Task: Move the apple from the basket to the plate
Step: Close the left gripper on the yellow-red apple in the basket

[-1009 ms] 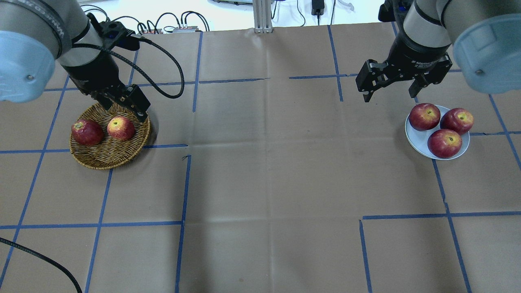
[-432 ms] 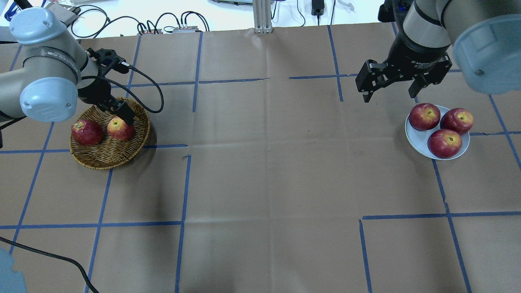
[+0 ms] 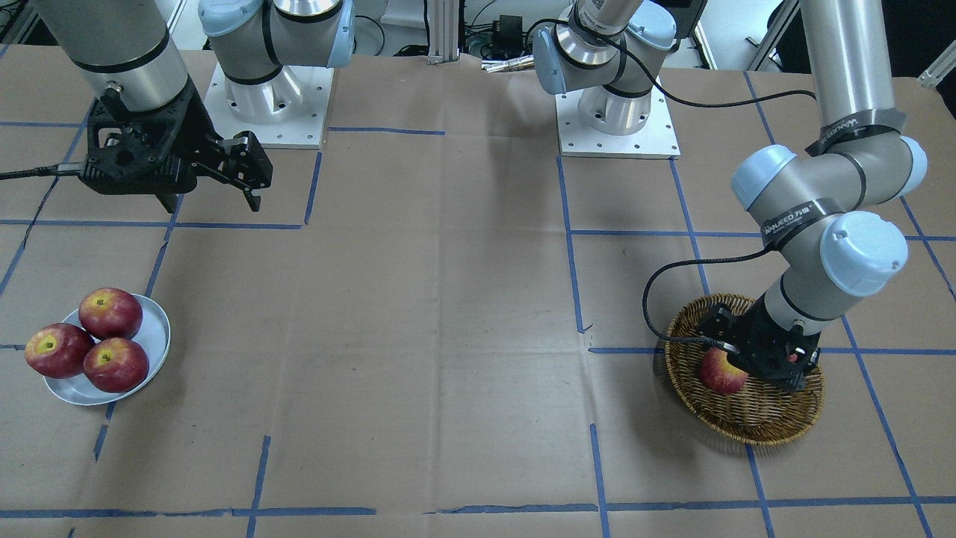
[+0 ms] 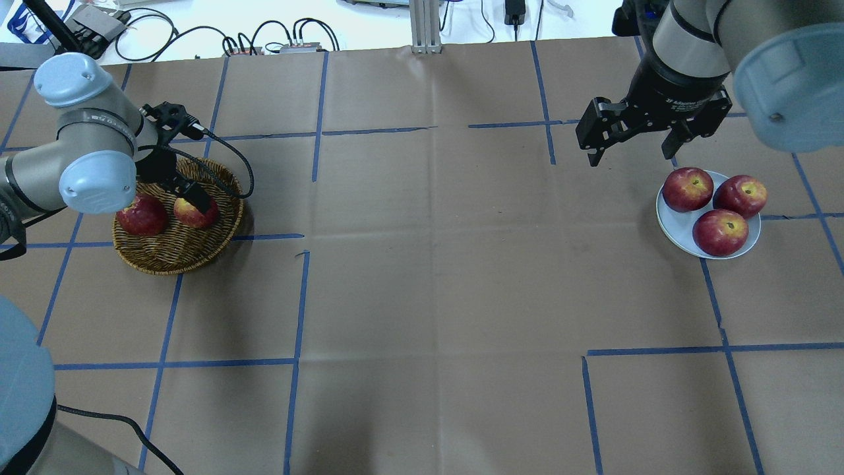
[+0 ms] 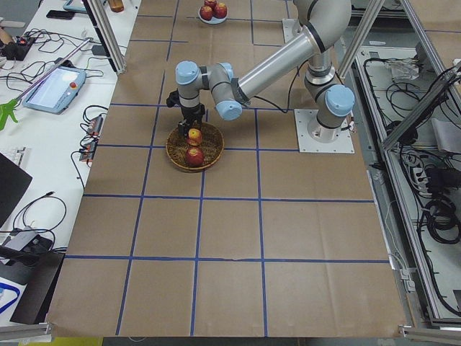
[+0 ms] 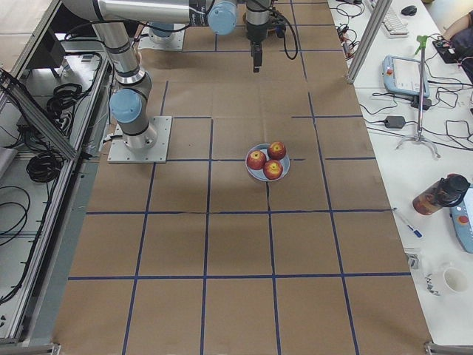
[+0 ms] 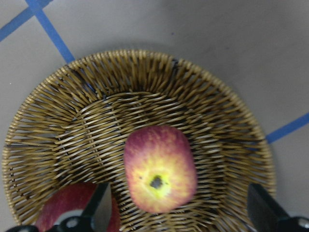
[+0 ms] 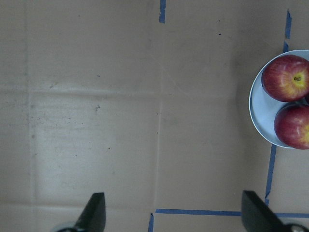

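Note:
The yellow-streaked apple [image 4: 190, 214] lies in the wicker basket [image 4: 178, 257] at the table's left; it also shows in the left wrist view [image 7: 160, 169] and the front view [image 3: 719, 372]. My left gripper [image 4: 192, 198] is open and low over it. Its fingers [image 7: 91, 215] stand either side of the apple, apart from it. The pale plate [image 4: 679, 227] at the right holds three deep-red apples. My right gripper [image 4: 632, 155] is open and empty, hovering just left of and behind the plate [image 8: 258, 118].
A darker red apple [image 4: 140, 216] lies in the basket beside the streaked one, partly under my left arm's wrist. The left arm's black cable [image 4: 231, 165] loops over the basket's far rim. Blue tape lines cross the brown paper-covered table [image 4: 435, 277].
My left arm has folded down and its gripper has dropped to just above the streaked apple, now covering its top in the overhead view. The right arm and the plate's apples have not moved.

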Tool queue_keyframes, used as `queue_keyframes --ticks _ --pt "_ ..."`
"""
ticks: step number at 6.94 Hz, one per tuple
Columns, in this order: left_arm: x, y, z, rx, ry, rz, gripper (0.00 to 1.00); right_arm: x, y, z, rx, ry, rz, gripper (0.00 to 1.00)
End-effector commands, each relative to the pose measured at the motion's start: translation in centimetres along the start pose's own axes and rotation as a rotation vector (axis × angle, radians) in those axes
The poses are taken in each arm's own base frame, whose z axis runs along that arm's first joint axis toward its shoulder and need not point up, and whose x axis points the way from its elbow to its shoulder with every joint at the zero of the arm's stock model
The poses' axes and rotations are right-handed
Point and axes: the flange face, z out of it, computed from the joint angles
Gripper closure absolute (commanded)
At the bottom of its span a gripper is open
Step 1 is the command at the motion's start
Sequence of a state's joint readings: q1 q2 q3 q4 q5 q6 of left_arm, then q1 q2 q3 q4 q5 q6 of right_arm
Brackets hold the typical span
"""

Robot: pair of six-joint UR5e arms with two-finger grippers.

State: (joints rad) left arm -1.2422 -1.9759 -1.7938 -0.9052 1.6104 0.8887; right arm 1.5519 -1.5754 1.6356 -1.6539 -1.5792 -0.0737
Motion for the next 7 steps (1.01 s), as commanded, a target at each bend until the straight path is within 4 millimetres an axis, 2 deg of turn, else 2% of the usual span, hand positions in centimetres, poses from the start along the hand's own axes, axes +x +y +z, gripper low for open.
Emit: queue_keyframes --ticks 1,2,3,4,6,7 --pt "-0.4 -0.1 3.5 -0.023 0.03 -0.005 0.04 0.0 0.0 0.1 -0.001 0.001 0.0 0.0" --pt "-0.8 0.1 4.2 -0.03 0.038 -0.012 0.17 0.1 0.0 0.0 0.0 0.001 0.001 0.0" --pt "-1.0 0.2 4.1 -0.03 0.036 -0.014 0.35 0.0 0.0 0.1 -0.001 -0.001 0.0 0.0" --pt "-1.0 0.1 4.1 -0.029 0.035 -0.014 0.48 0.1 0.0 0.1 -0.001 0.001 0.001 0.0" --pt "-0.2 -0.3 1.4 -0.024 0.021 -0.019 0.56 0.0 0.0 0.0 0.0 -0.001 0.0 0.0" --pt "0.5 -0.5 -2.0 -0.025 0.027 -0.095 0.58 0.1 0.0 0.1 -0.001 0.001 0.001 0.0"
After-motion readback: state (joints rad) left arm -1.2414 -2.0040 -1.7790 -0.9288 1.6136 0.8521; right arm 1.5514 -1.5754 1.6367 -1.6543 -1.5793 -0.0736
